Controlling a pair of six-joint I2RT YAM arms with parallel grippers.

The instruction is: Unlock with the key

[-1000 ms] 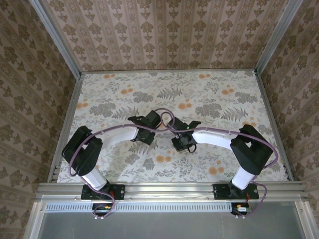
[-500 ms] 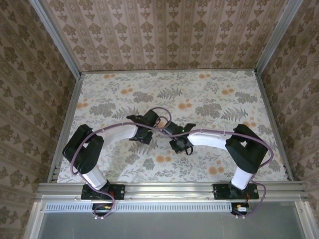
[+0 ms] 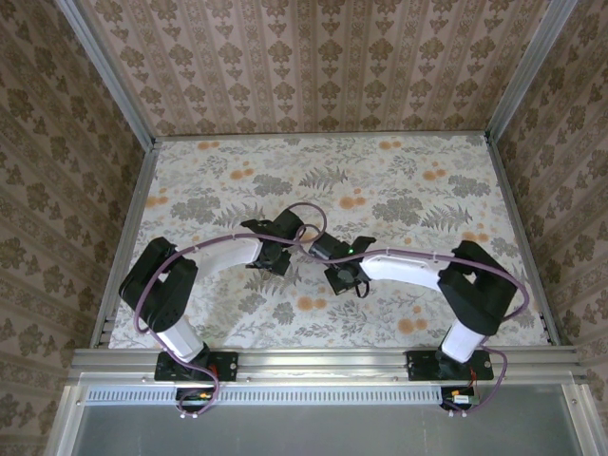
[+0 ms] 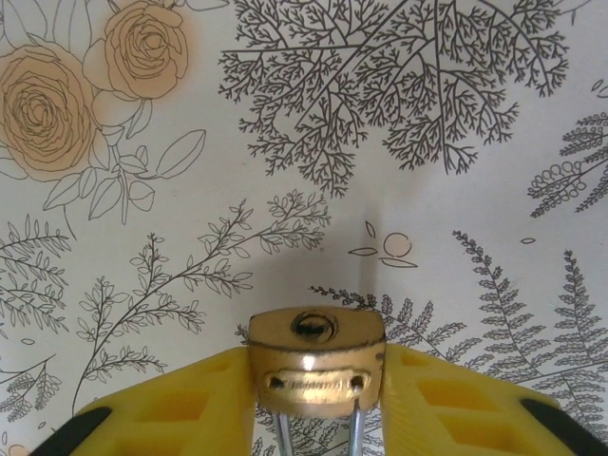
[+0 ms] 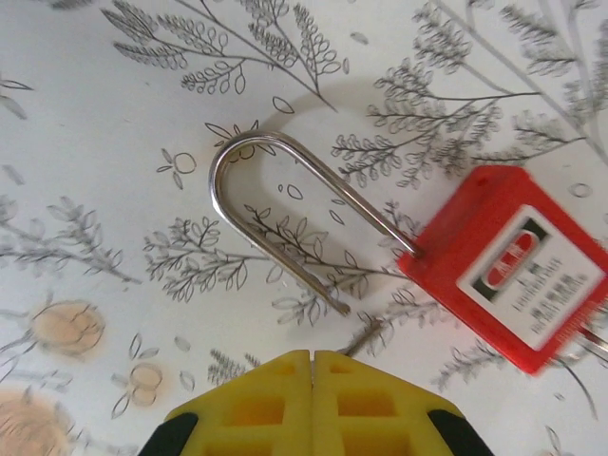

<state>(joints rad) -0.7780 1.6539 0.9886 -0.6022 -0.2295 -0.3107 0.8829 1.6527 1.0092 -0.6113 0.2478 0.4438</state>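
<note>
The right gripper (image 5: 312, 372) presses its yellow fingers together on nothing, near a red padlock (image 5: 503, 275). The padlock's red square body with a white label lies flat on the floral table (image 5: 114, 123), and a silver loop (image 5: 249, 157) curves from it. The left wrist view shows the left gripper (image 4: 316, 385) opening at a brass padlock (image 4: 316, 347), its keyhole facing the camera.

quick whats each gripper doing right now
left gripper: opening at the brass padlock
right gripper: shut, nothing seen in it
</note>
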